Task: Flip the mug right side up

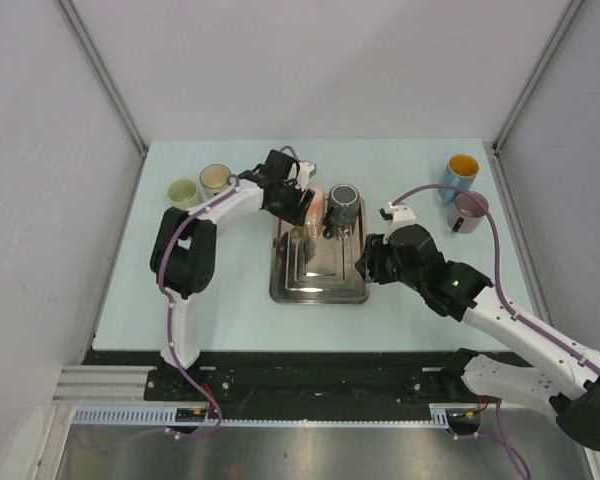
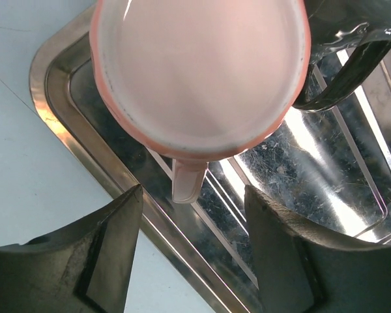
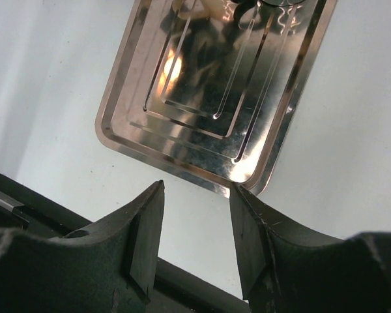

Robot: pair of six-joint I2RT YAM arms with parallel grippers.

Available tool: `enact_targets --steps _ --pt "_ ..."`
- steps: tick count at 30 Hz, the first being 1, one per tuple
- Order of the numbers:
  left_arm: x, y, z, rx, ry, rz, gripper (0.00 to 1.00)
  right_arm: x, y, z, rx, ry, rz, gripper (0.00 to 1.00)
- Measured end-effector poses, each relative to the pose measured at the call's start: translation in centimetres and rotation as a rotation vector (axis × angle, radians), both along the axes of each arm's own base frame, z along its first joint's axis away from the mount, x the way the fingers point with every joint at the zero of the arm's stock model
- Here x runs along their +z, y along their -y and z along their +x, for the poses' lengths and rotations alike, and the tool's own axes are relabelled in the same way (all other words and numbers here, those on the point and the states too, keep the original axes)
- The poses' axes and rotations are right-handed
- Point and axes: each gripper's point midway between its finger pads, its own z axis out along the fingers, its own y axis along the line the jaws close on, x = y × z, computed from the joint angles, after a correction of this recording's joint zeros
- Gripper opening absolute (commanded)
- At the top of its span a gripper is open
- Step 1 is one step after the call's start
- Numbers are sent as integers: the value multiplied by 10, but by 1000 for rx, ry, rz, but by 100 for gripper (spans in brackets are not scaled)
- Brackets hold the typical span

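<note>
A pink mug [image 1: 316, 206] is on the far end of the steel tray [image 1: 320, 288], upside down beside a dark mug [image 1: 343, 201]. In the left wrist view the pink mug [image 2: 195, 65] turns a flat, pale round face to the camera; that face is its base. Its handle [image 2: 188, 182] points down toward my left gripper [image 2: 194, 190]. That gripper [image 1: 302, 200] is open, with a finger on each side of the handle tip and touching nothing. My right gripper [image 3: 197, 186] is open and holds nothing, over the table by the tray's near right corner [image 1: 365, 262].
A green mug [image 1: 183, 192] and a beige mug [image 1: 216, 179] stand upright at the back left. A blue mug with a yellow inside [image 1: 462, 172] and a mauve mug [image 1: 468, 210] stand at the back right. Grey walls close in the table on both sides.
</note>
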Motion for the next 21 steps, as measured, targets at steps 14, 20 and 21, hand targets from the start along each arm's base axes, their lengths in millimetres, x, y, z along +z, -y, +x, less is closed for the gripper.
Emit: enact_targets --steps 14,20,21 --pt "10 11 14 -9 41 -24 60 -10 0 0 1 -27 -28 49" --pt "6 14 16 -14 47 -30 56 -10 0 -1 0 -29 -29 49" --pt "7 15 18 -15 53 -34 55 -10 0 -1 0 -29 -30 49"
